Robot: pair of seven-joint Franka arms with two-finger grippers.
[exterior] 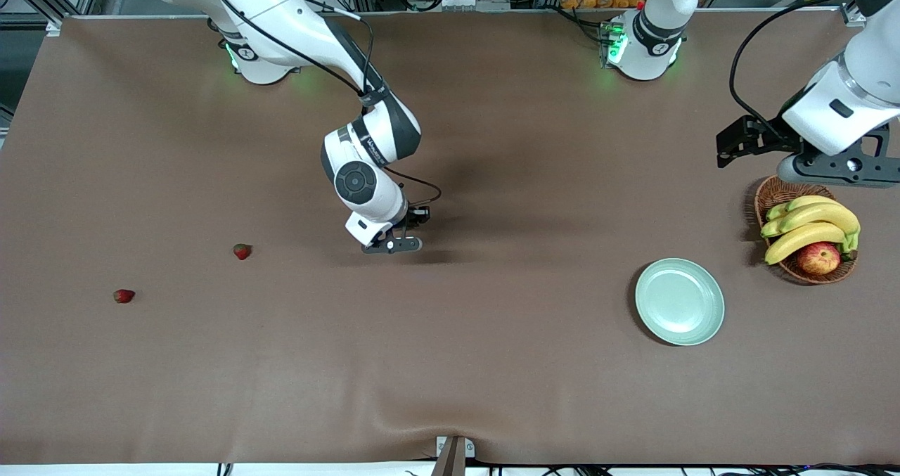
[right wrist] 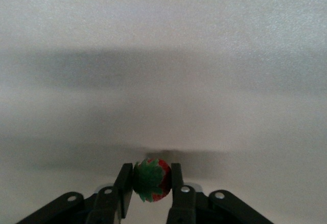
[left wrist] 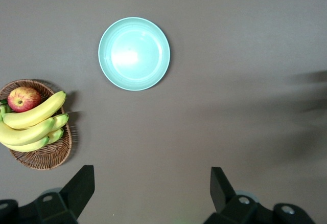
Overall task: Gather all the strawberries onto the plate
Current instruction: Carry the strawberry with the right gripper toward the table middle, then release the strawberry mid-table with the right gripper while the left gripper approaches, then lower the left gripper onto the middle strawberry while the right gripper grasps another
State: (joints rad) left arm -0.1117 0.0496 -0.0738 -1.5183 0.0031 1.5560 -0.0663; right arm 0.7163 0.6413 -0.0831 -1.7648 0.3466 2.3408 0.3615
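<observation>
Your tally: round pale mint-green plate [exterior: 679, 301] empty. Two small red strawberries [exterior: 124, 295] [exterior: 242, 251] on brown tabletop [exterior: 450, 363], near right arm's end. Third strawberry [right wrist: 152, 179] held in right gripper [exterior: 395, 245] jaws. Left gripper [left wrist: 150, 185] moves high up, to the side of wicker basket [exterior: 773, 195], jaws wide.

Right gripper [right wrist: 148, 185] clamped, left gripper [left wrist: 153, 188] spread.

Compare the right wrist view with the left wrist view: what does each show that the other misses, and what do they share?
Only the right wrist view shows a strawberry clamped between the right gripper fingers, close over bare table. Only the left wrist view shows the empty plate, the basket with bananas and an apple, and the left gripper open, high above the table. Both share only the brown table.
</observation>
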